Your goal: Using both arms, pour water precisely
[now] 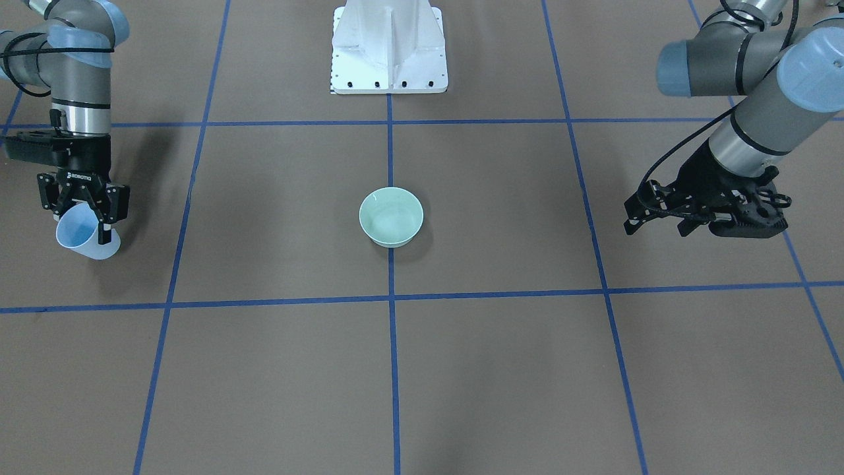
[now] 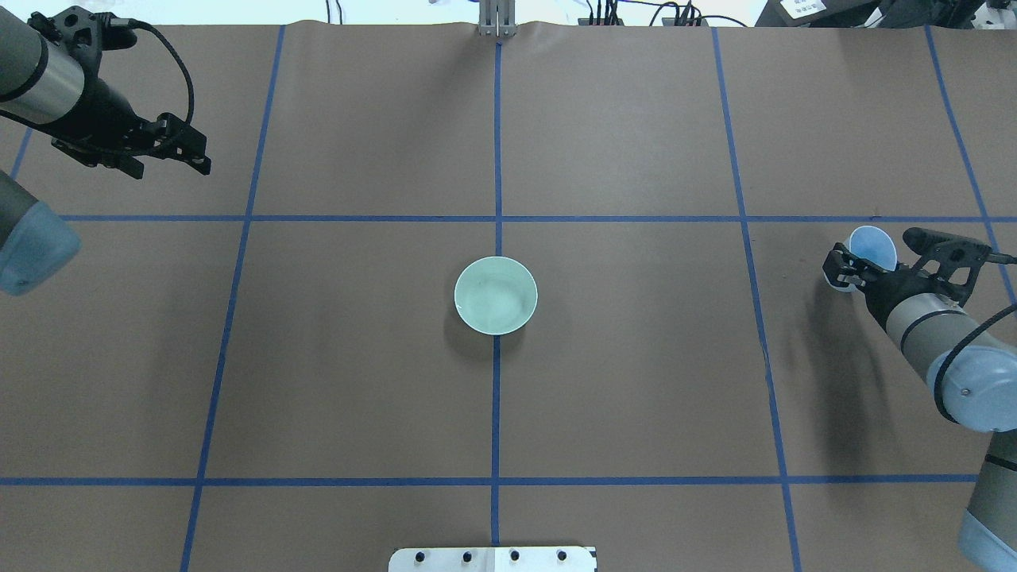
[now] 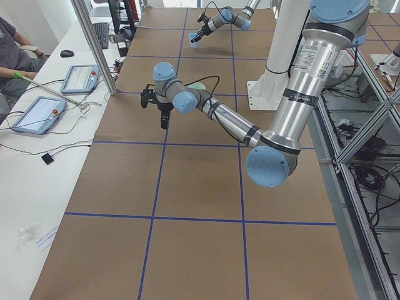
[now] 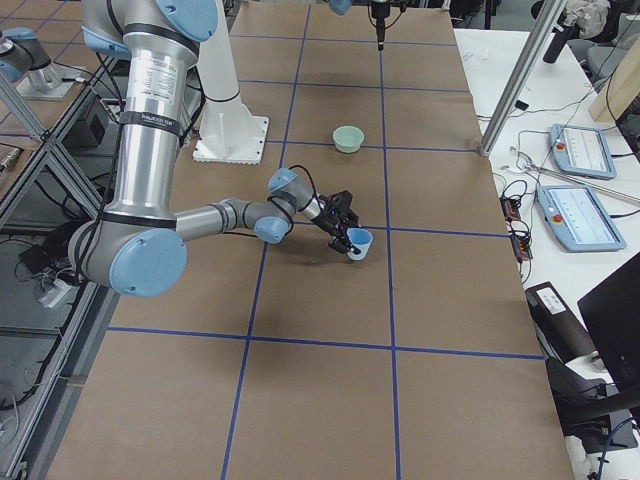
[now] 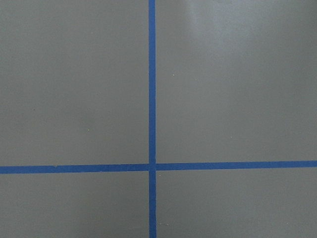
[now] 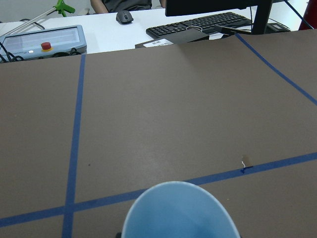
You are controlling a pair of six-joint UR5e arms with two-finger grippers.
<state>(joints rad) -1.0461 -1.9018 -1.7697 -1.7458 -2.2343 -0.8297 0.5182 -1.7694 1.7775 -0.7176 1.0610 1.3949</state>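
My right gripper [image 1: 84,223] is shut on a light-blue cup [image 1: 86,232] near the table's right end, and the cup is tilted. The cup also shows in the overhead view [image 2: 872,242], in the exterior right view [image 4: 360,241], and at the bottom of the right wrist view [image 6: 181,210]. A pale-green bowl [image 1: 391,216] stands at the table's middle on a blue tape line [image 2: 496,295]. My left gripper [image 1: 657,225] is open and empty over the far left part of the table [image 2: 165,163]. The left wrist view shows only table and tape.
The white pedestal base [image 1: 389,49] stands at the robot's edge of the table. Blue tape lines [image 5: 151,166] grid the brown table. Beyond the far edge are control tablets [image 6: 42,39], a keyboard [image 6: 200,22] and a seated person [image 3: 12,59].
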